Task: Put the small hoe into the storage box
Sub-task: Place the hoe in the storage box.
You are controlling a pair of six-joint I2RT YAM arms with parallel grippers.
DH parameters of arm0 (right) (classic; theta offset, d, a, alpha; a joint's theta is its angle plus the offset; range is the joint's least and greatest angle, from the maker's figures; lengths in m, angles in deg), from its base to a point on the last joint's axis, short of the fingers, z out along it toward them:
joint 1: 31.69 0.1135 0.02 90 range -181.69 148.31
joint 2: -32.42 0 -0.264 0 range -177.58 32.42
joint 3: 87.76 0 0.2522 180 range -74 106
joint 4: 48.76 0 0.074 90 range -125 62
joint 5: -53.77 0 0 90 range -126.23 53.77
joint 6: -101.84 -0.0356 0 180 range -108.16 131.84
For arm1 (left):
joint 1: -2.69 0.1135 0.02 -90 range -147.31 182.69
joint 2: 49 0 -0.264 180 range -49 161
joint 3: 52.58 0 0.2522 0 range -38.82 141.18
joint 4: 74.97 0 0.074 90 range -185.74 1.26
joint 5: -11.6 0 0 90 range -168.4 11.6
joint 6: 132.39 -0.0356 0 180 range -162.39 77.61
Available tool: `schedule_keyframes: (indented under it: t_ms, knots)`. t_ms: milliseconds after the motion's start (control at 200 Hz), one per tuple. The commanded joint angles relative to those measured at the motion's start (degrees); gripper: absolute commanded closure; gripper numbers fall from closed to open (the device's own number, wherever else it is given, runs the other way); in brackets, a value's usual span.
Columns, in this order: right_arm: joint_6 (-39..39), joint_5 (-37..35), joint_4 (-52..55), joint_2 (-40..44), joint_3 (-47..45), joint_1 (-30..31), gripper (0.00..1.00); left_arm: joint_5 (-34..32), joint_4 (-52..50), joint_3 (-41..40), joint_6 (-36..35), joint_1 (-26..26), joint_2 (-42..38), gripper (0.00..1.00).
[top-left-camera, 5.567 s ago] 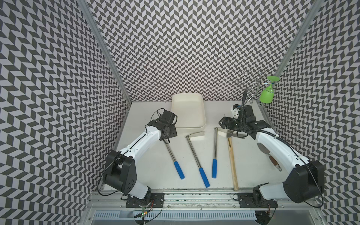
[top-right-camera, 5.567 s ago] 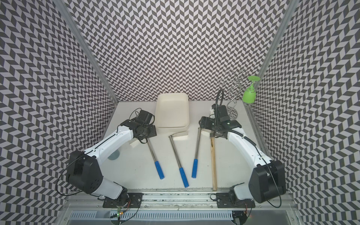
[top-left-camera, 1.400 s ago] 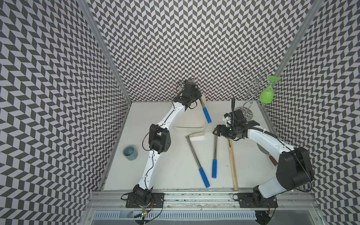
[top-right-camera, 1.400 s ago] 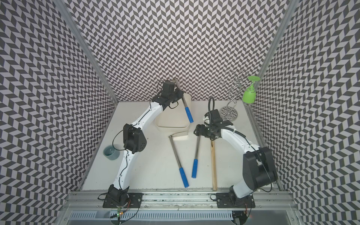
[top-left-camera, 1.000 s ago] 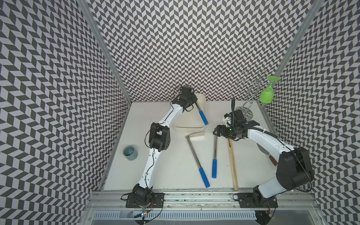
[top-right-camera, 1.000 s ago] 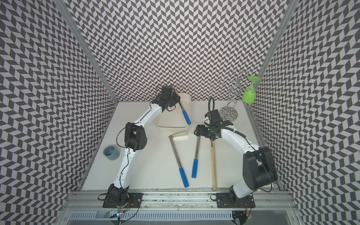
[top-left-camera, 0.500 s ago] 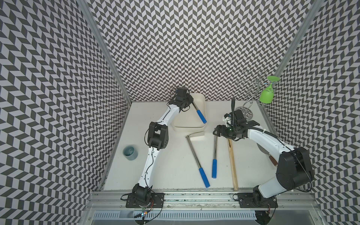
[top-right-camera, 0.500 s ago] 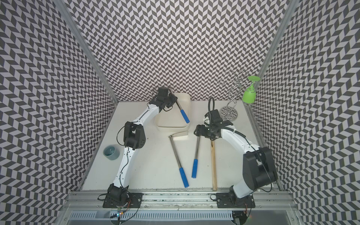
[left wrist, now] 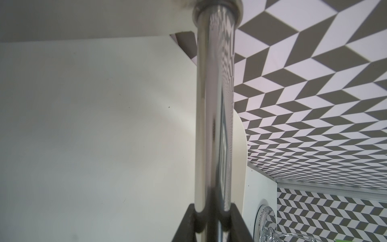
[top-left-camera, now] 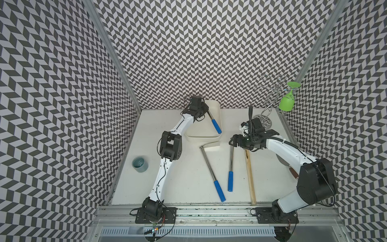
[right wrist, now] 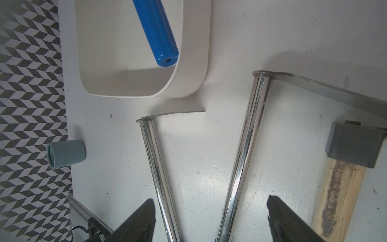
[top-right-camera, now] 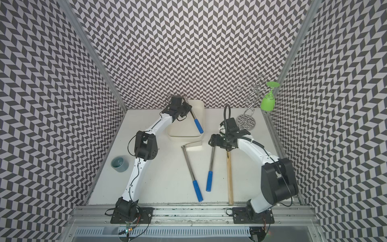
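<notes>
Left pincer (top-left-camera: 204,109), upper centre in a top view, clenches the shaft of the small hoe (top-left-camera: 216,126); its blue grip slants over the storage box (top-left-camera: 203,138) near the rim at frame right. If I let go now, it may tip out.

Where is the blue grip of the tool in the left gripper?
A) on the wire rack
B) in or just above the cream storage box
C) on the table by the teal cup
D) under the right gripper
B: the left gripper clamps the tool by its shaft, and the blue grip lies within the storage box rim in both top views.
</notes>
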Motion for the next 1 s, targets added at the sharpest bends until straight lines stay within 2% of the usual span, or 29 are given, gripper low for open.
schedule_keyframes:
  t_ms: [0,230,546,631,996]
  knots:
    - [0.6,-0.1,-0.6,0.5,0.8,0.4,0.16,-0.4,1.3,0.6,1.3,0.0,2.6,0.97]
    - [0.8,-0.3,-0.4,0.2,0.9,0.4,0.15,0.2,3.0,0.3,1.1,-0.4,3.3,0.83]
    - [0.9,-0.3,-0.3,-0.9,2.0,0.4,0.15,0.3,4.0,0.1,0.4,-0.6,2.3,0.71]
    - [0.9,-0.3,-0.2,-0.9,2.0,0.4,0.15,0.7,4.0,-0.2,0.7,-0.5,2.1,0.64]
    - [0.9,-0.8,-0.2,0.1,1.8,0.4,0.15,2.3,8.7,-4.7,0.5,-0.7,-4.3,0.42]
